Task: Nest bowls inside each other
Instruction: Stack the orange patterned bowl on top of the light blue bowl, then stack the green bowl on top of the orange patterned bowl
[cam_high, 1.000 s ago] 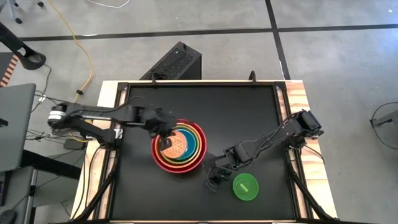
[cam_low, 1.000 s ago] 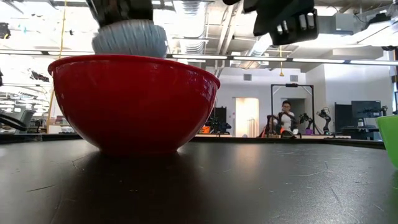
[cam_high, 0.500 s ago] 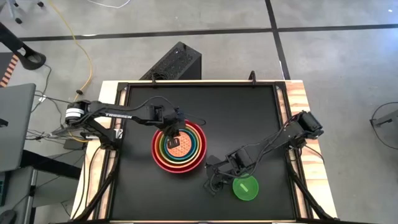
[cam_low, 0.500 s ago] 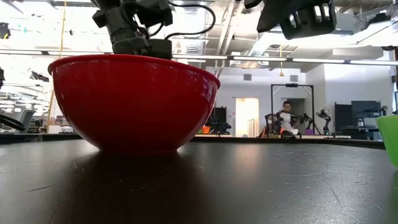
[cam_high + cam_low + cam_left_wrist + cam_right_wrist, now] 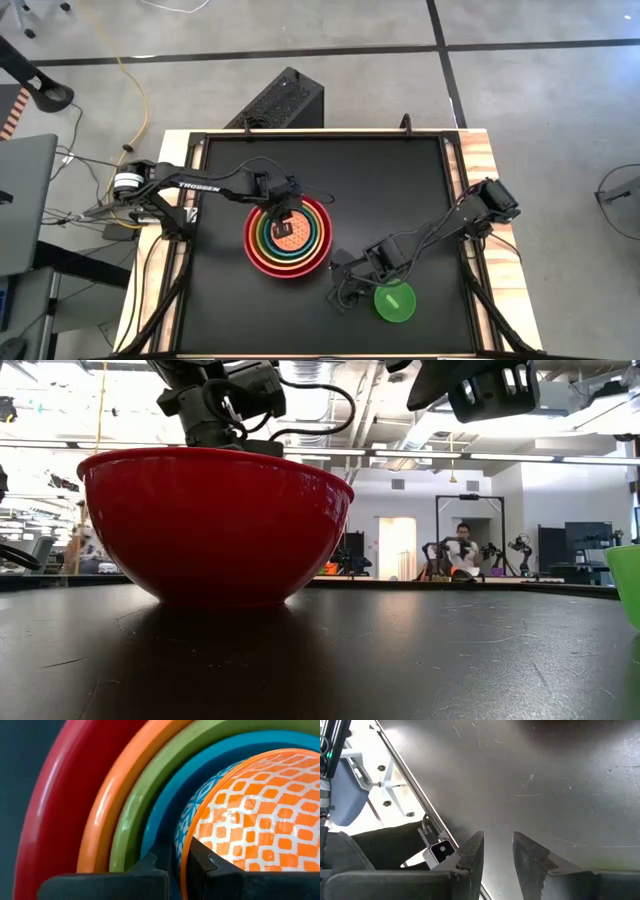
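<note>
Four bowls stand nested at the table's middle left: the big red bowl point(image 5: 256, 250) outermost, then orange point(image 5: 102, 815), lime-green point(image 5: 131, 815) and teal point(image 5: 165, 800). Inside the teal one is a small bowl point(image 5: 292, 233), orange-checked inside and blue-and-white outside, with my left gripper point(image 5: 178, 865) shut on it. In the low view the red bowl's wall point(image 5: 215, 525) hides that gripper's fingertips. A bright green bowl point(image 5: 394, 301) stands on its base at the near right. My right gripper point(image 5: 340, 290) hovers open just left of it, holding nothing. My left gripper pinches the small bowl's rim point(image 5: 184, 851) on its far side. One finger point(image 5: 150, 867) is outside on the blue-and-white wall, and the other finger point(image 5: 207, 865) is inside on the orange checks. The fingers slant down from the table's left. The bowl sits tilted within the teal bowl.
Bare black tabletop point(image 5: 380, 190) lies behind and to the right of the nest. The table's raised frame point(image 5: 320, 133) runs round the edges. In the low view the right gripper point(image 5: 480, 385) hangs high above the table. A person sits far back in the room.
My left gripper has come down and a little toward the table's right with the small patterned bowl. The bowl stood above the red bowl's rim a second ago and has now sunk below it into the nest. The gripper has stayed shut on it.
</note>
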Motion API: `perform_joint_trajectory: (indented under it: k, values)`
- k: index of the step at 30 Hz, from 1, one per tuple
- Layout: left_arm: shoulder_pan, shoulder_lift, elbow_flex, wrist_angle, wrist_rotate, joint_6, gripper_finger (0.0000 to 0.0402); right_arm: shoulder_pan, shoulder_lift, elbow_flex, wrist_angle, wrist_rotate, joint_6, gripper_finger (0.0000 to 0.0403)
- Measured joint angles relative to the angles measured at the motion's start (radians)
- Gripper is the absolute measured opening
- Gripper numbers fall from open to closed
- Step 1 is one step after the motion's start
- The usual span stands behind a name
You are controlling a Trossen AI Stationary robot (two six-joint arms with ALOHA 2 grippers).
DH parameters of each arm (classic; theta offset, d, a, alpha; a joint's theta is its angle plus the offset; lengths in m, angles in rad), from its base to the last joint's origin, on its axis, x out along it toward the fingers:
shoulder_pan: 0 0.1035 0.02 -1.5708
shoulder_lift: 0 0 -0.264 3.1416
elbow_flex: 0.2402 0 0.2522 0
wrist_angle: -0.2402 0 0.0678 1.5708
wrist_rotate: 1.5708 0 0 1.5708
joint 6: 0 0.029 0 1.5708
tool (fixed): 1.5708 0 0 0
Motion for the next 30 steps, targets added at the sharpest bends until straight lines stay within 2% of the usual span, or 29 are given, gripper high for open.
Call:
perform_joint_trajectory:
  k: [4, 15, 20, 25, 30]
  values:
    - [0.0, -0.003, 0.0, -0.005, 0.011, 0.02, 0.0017, 0.0, 0.0, 0.0, 0.0, 0.0, 0.0, 0.0123]
    - [0.0, -0.011, 0.0, -0.009, 0.037, -0.006, 0.0089, 0.0, 0.0, 0.0, -0.001, -0.001, -0.006, 0.0123]
    - [0.0, -0.049, 0.034, -0.079, 0.023, 0.015, 0.0094, 0.0, -0.002, 0.0, -0.015, -0.008, -0.014, 0.0123]
    - [0.0, -0.105, 0.1, -0.169, -0.042, 0.046, 0.0095, 0.001, -0.024, 0.0, -0.081, -0.028, -0.013, 0.0123]
    - [0.0, -0.212, 0.137, -0.201, -0.049, 0.03, 0.0095, 0.009, -0.087, 0.0, -0.182, -0.011, 0.02, 0.0123]
